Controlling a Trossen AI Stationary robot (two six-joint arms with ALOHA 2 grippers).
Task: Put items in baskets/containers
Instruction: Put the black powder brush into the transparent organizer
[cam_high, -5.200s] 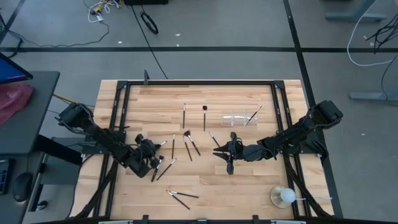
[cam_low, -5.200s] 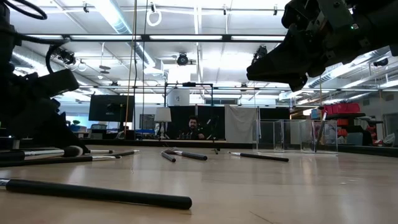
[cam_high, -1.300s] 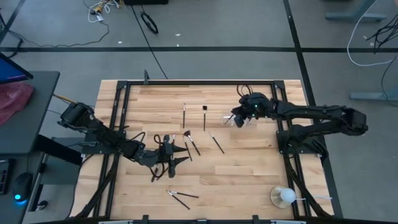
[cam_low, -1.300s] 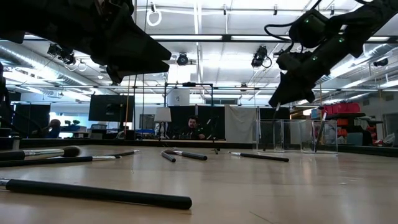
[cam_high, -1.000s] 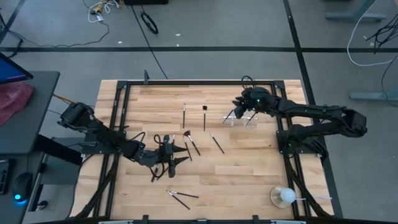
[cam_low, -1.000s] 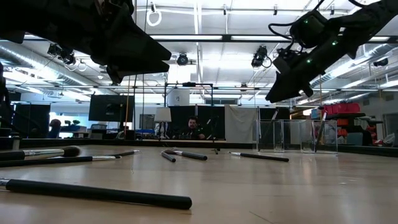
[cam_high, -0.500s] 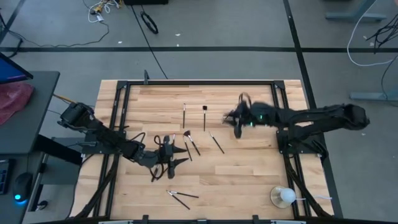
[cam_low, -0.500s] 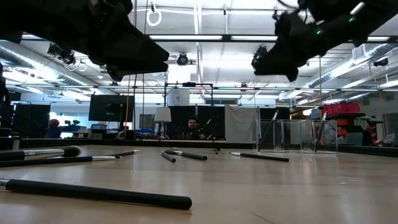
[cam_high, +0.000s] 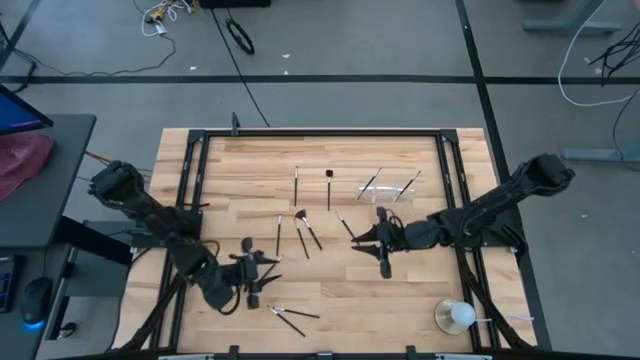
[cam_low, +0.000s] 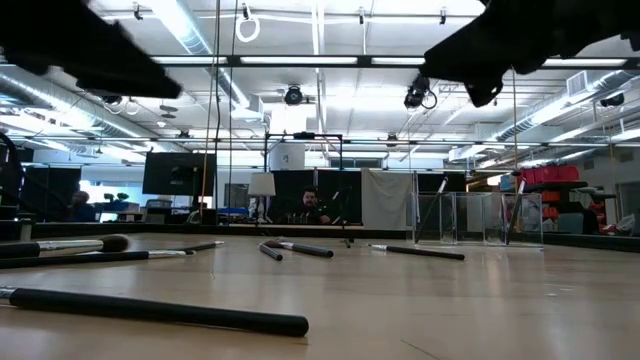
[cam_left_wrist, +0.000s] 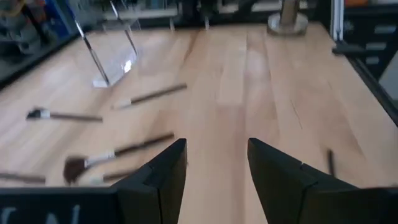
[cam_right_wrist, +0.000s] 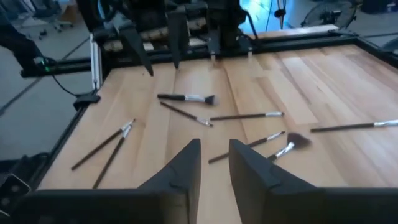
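Two arms reach in over the wooden table (cam_high: 420, 290), one from each side. At about 8 o'clock of the table, the left hand (cam_high: 258, 275) hangs well above the wood and points toward the middle. Its wrist view shows the left hand (cam_left_wrist: 216, 146) with fingers (cam_left_wrist: 163, 177) part open over bare boards, gripping no brush. A pair of brushes (cam_high: 290, 318) lies crossed at 6 o'clock, just beside that hand. Six loose brushes (cam_high: 300, 232) lie flat around the centre: two toward 12 o'clock, three bunched close together just at 9 o'clock of centre, and one slanted at 3 o'clock of centre. The right hand (cam_high: 372, 245) sits near 4 o'clock of centre, close to the slanted brush. In its own view the right hand (cam_right_wrist: 214, 144) shows only a narrow gap between the fingers (cam_right_wrist: 183, 171), with no brush in it. At 1 o'clock stands the clear tray (cam_high: 390, 190), with two brushes leaning inside it. A round cup (cam_high: 455, 316) with a white ball rests at 5 o'clock, well apart.
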